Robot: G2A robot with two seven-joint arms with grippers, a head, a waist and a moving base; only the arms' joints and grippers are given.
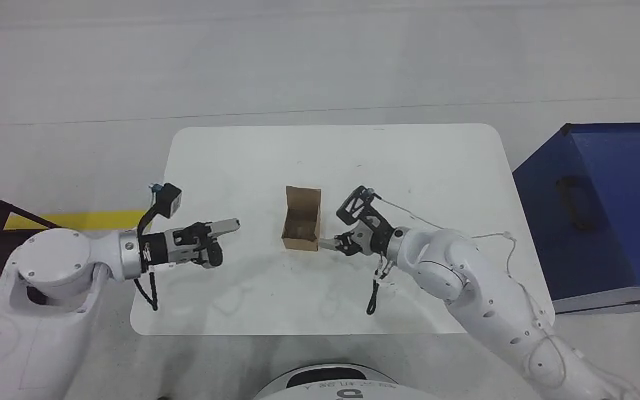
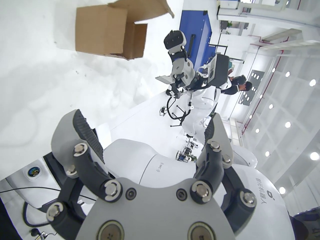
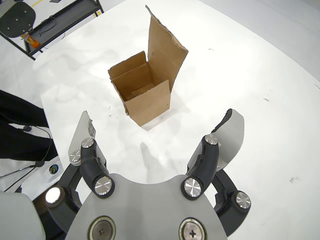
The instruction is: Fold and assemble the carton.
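Note:
A small brown carton point(image 1: 301, 219) stands upright in the middle of the white table point(image 1: 430, 170), its top open. One long flap point(image 3: 163, 48) rises straight up from its far wall. A short flap point(image 3: 127, 63) stands on another side, and the inside is empty. My left gripper point(image 1: 226, 228) is open a short way to the carton's left, clear of it; the left wrist view has the carton point(image 2: 105, 34) ahead of its fingers point(image 2: 86, 131). My right gripper point(image 1: 334, 243) is open close by the carton's near right corner, holding nothing, with the carton point(image 3: 145, 93) just past its fingertips point(image 3: 230, 119).
A blue bin point(image 1: 585, 215) stands off the table's right edge. A black rack point(image 3: 57, 3) and a black stool point(image 3: 17, 19) are on the floor beyond the table's left side. Yellow floor tape point(image 1: 90, 219) runs off to the left.

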